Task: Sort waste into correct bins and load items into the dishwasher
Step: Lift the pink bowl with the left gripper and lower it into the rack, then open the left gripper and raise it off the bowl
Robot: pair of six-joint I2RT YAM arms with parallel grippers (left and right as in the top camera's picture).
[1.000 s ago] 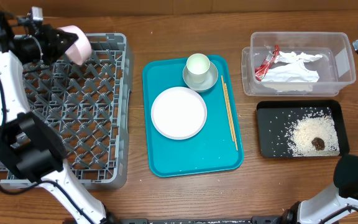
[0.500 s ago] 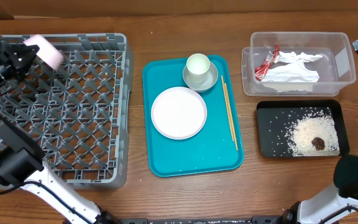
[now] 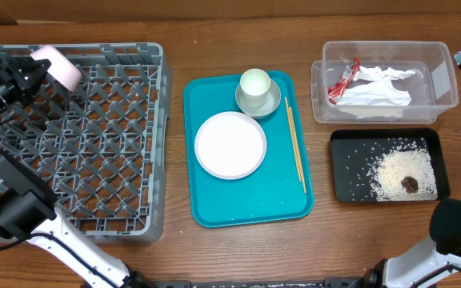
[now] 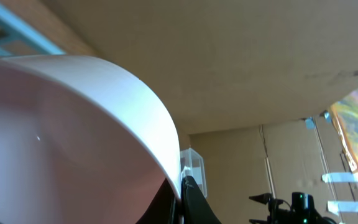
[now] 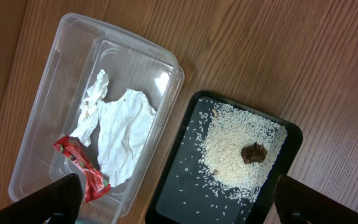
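- Presently your left gripper [image 3: 27, 74] sits at the far left corner of the dish rack [image 3: 157, 144], closed on the rim of a pale pink bowl [image 3: 61, 66].
- You will find the bowl tipped on its edge over the rack's corner cells. Whether it touches the grid cannot be told from overhead.
- The lower left of your left wrist view is filled by the bowl's curved wall [image 4: 73, 137], with two dark fingertips [image 4: 191, 199] at its rim.
- Your right gripper [image 5: 179, 205] hangs high above the bins, fingers spread wide, one at each lower corner of its view.
- On the teal tray [image 3: 250, 200] you have the large plate [image 3: 230, 145], the cup [image 3: 254, 84] standing in a saucer [image 3: 272, 104], and chopsticks [image 3: 295, 144] lying along the right side.
- Clear tub [image 3: 446, 80] – it holds the red wrapper [image 3: 342, 82] and the crumpled napkin [image 3: 378, 92], touching one another. The right wrist view confirms the wrapper [image 5: 82, 168] lies against the napkin's [image 5: 120, 134] edge.
- Black tray [image 3: 346, 188] – it sits just beside the tub and carries the rice [image 3: 398, 172] with the brown lump [image 3: 410, 184] on the heap. Loose grains are scattered toward its left end.
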